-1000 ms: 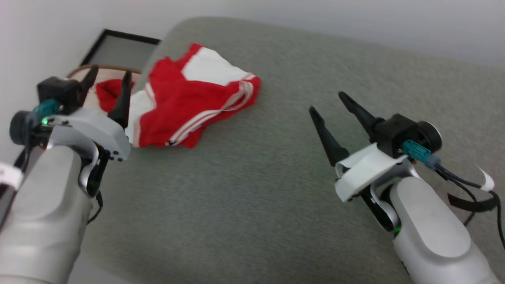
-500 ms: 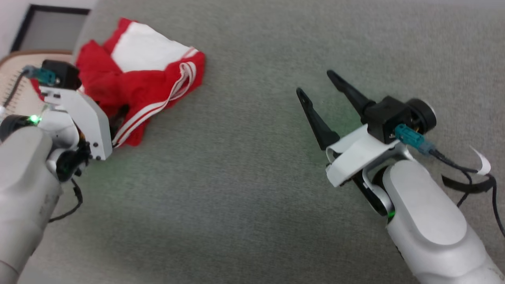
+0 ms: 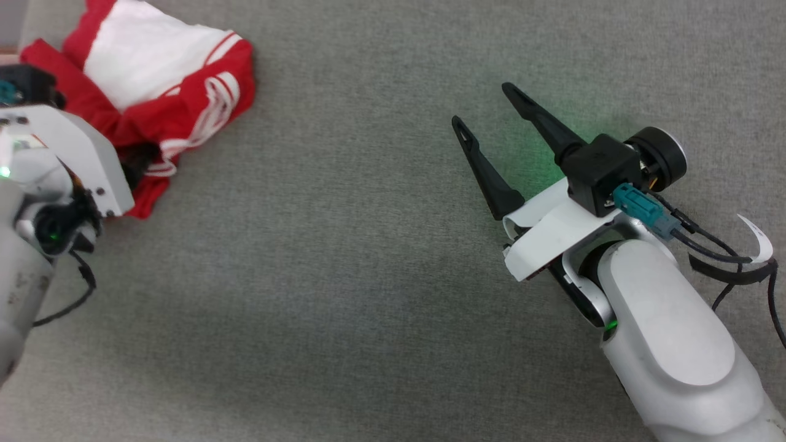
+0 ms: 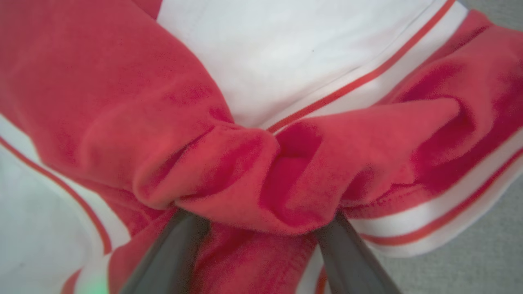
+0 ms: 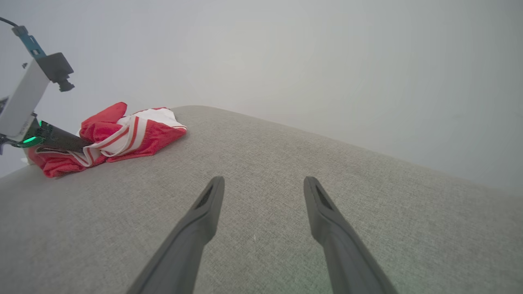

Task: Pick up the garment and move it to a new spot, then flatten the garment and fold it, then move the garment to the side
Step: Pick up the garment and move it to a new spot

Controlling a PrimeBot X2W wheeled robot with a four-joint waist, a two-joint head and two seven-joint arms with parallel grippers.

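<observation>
The garment (image 3: pixel 153 67) is soft matt cloth; the cushion (image 3: pixel 368 276) coarse grey weave.

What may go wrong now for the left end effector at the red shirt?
The open left end effector straddles a thick fold of the crumpled red-and-white soft shirt; closing may pinch several layers together. The shirt lies near the edge of the grey fabric surface; a slip might drop it off.

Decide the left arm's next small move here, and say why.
Probably close the left jaws on the shirt: they stand open, a bunched red fold between them, tips under the cloth, and the shirt lies unlifted on the grey cushion.
</observation>
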